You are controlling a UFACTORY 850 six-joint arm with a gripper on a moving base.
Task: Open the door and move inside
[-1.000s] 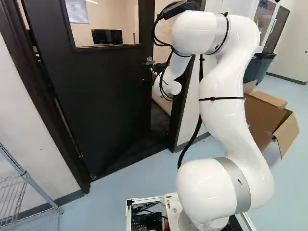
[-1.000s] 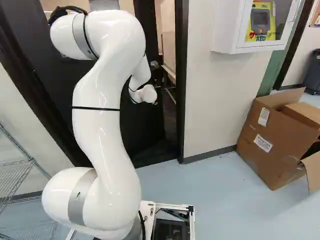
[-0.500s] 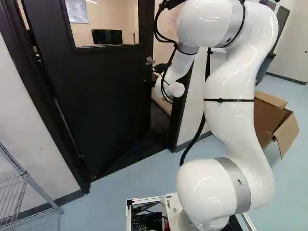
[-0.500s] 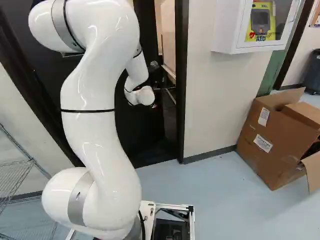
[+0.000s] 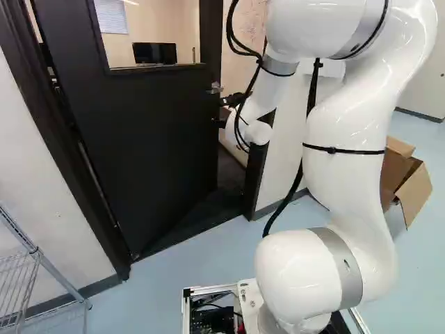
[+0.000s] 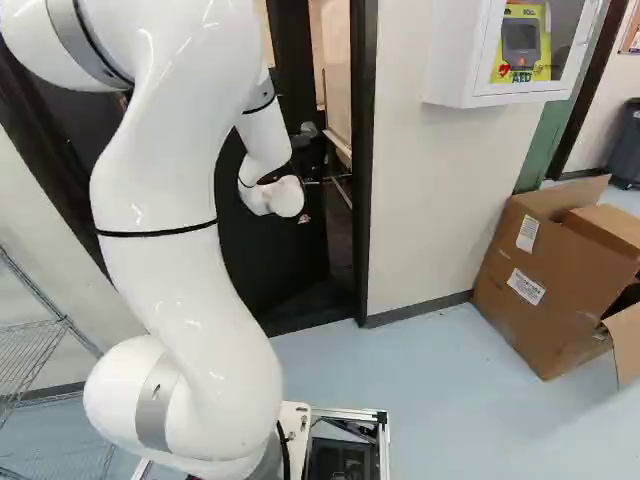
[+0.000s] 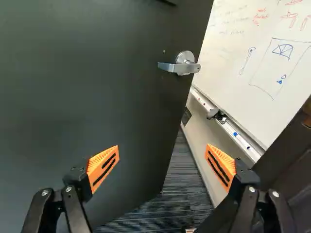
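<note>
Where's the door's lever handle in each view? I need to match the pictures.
Left base view: lever handle at upper middle, near the door's free edge.
Right base view: upper middle, between arm and door frame.
Wrist view: ahead of the open tool, beside the whiteboard.
Shared landmark: the door's free edge.

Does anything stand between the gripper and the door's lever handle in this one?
Nothing visible does. In the wrist view the lever handle shows whole ahead of the open gripper, with nothing across it. The whiteboard lies beyond the free edge of the door, not in between.
</note>
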